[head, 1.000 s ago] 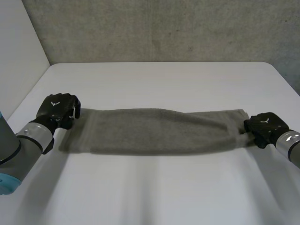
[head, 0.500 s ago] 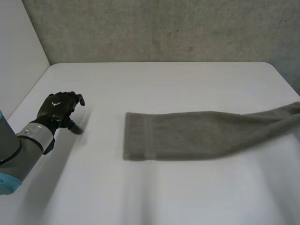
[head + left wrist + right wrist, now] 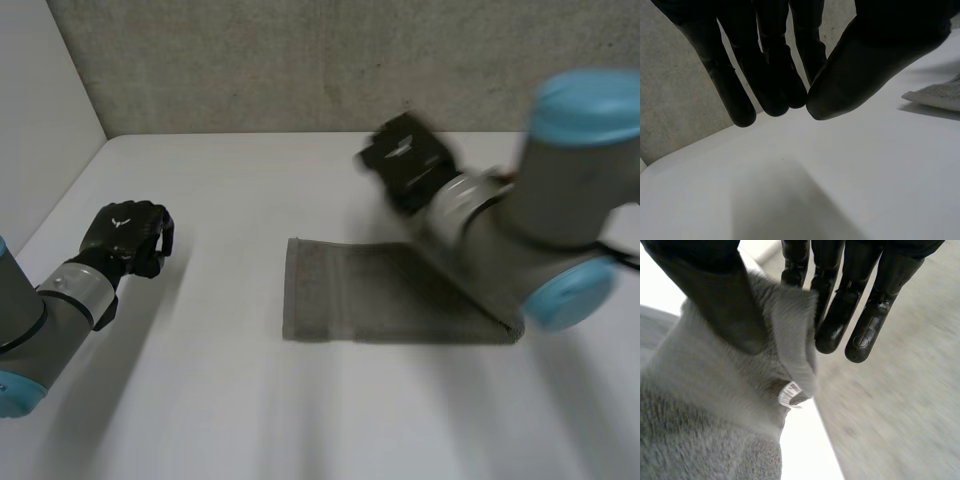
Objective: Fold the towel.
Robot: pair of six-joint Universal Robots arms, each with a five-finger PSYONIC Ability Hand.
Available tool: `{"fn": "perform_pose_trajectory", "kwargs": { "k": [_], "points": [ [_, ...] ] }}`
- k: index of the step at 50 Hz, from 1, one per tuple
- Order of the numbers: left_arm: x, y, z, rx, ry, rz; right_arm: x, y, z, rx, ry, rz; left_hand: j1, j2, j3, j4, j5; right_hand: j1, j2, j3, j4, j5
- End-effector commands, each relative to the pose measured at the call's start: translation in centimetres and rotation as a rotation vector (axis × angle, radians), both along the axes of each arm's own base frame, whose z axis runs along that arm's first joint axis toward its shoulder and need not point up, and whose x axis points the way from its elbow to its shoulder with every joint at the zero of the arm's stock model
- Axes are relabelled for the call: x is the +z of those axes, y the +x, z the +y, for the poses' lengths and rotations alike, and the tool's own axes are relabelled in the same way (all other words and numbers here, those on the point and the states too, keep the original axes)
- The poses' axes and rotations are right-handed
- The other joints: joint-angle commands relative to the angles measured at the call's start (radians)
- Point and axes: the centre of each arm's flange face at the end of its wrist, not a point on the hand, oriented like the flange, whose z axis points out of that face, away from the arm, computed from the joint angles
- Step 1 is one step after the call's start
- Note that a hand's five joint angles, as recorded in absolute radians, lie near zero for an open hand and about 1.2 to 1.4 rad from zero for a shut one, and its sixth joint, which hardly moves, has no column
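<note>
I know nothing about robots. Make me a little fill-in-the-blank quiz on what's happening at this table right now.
1. The towel lying on the white table is ____ in colour.
2. The right hand pinches an end of the towel between its fingers and its ____.
3. The left hand, apart from the towel, has curled fingers that hold ____.

Missing words: grey; thumb; nothing.

Grey towel [image 3: 350,300], narrow strip lying flat, one end lifted.
</note>
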Motion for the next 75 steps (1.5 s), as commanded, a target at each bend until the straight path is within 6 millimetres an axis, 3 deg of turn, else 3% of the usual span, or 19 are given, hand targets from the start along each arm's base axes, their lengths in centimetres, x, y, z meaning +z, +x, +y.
{"fn": "perform_pose_trajectory", "kwargs": {
  "k": [1,6,11,16,19,21,22,24,30,35,39,48,56,69,72,74,75],
  "points": [
    [-0.1,-0.1,0.1,-0.004,0.003,0.001,-6.3,5.1,4.7,0.107,0.048,0.132,-0.293,-0.280,-0.286,-0.288,-0.291,-0.665,-0.665,-0.690,-0.691,-0.677],
    [-0.1,-0.4,0.3,-0.015,0.003,0.001,-6.9,4.8,4.6,0.050,0.047,0.162,-0.408,-0.395,-0.402,-0.403,-0.406,-0.691,-0.691,-0.716,-0.717,-0.703],
    [-0.3,-0.9,0.8,-0.034,0.012,0.000,-5.6,3.3,3.9,0.000,0.046,0.150,-0.458,-0.445,-0.452,-0.453,-0.456,-0.691,-0.691,-0.716,-0.717,-0.703],
    [-0.4,-2.1,1.9,-0.080,0.018,0.000,-4.1,-0.9,2.2,-0.108,0.089,0.106,-0.458,-0.445,-0.452,-0.453,-0.456,-0.691,-0.691,-0.716,-0.717,-0.703],
    [-0.3,-3.3,2.8,-0.123,0.017,0.000,-4.0,-2.0,1.8,-0.141,0.112,0.084,-0.458,-0.445,-0.452,-0.453,-0.456,-0.691,-0.691,-0.716,-0.717,-0.703],
    [0.0,-5.0,4.0,-0.182,0.003,-0.001,-4.2,-4.5,1.2,-0.202,0.157,0.038,-0.476,-0.463,-0.469,-0.470,-0.474,-0.691,-0.691,-0.716,-0.717,-0.703],
    [0.0,-5.0,4.0,-0.183,0.003,-0.001,-4.2,-4.5,1.2,-0.202,0.157,0.038,-0.476,-0.463,-0.469,-0.471,-0.474,-0.691,-0.691,-0.716,-0.717,-0.703],
    [0.4,-7.1,5.4,-0.266,-0.017,0.001,-4.8,-6.5,0.8,-0.229,0.189,0.003,-0.608,-0.594,-0.601,-0.602,-0.605,-0.691,-0.691,-0.716,-0.717,-0.703],
    [0.1,-9.6,6.7,-0.397,-0.032,0.006,-6.2,-8.9,1.0,-0.249,0.234,-0.004,-0.617,-0.604,-0.610,-0.611,-0.615,-0.691,-0.691,-0.716,-0.717,-0.703],
    [-1.6,-11.8,7.7,-0.484,-0.007,-0.014,-8.3,-11.0,1.8,-0.283,0.287,0.002,-0.602,-0.589,-0.595,-0.597,-0.600,-0.691,-0.691,-0.716,-0.717,-0.703],
    [-3.0,-13.4,7.7,-0.534,-0.044,-0.088,-9.0,-11.5,2.1,-0.287,0.287,-0.006,-0.602,-0.589,-0.595,-0.597,-0.600,-0.691,-0.691,-0.716,-0.717,-0.703],
    [-3.7,-14.8,6.7,-0.539,-0.090,-0.128,-9.4,-12.1,2.0,-0.301,0.292,-0.010,-0.591,-0.577,-0.584,-0.585,-0.588,-0.691,-0.691,-0.716,-0.717,-0.703],
    [-4.5,-15.1,5.3,-0.487,-0.094,-0.141,-9.5,-12.2,2.0,-0.303,0.294,-0.009,-0.502,-0.489,-0.496,-0.497,-0.500,-0.691,-0.691,-0.716,-0.717,-0.703],
    [-5.4,-15.2,5.5,-0.491,-0.066,-0.153,-9.4,-12.4,1.7,-0.313,0.288,-0.011,-0.491,-0.477,-0.484,-0.485,-0.489,-0.691,-0.691,-0.716,-0.717,-0.703],
    [-5.2,-15.3,5.4,-0.491,-0.072,-0.151,-9.4,-12.4,1.7,-0.313,0.286,-0.012,-0.347,-0.334,-0.340,-0.341,-0.345,-0.691,-0.691,-0.716,-0.717,-0.703],
    [-5.1,-15.3,5.3,-0.489,-0.071,-0.152,-9.4,-12.4,1.7,-0.313,0.288,-0.011,-0.049,-0.036,-0.042,-0.043,-0.047,-0.691,-0.691,-0.716,-0.717,-0.703],
    [-5.1,-15.3,5.3,-0.489,-0.071,-0.152,-9.4,-12.4,1.7,-0.313,0.288,-0.011,-0.047,-0.034,-0.041,-0.042,-0.045,-0.691,-0.691,-0.716,-0.717,-0.703]
  ]
}}
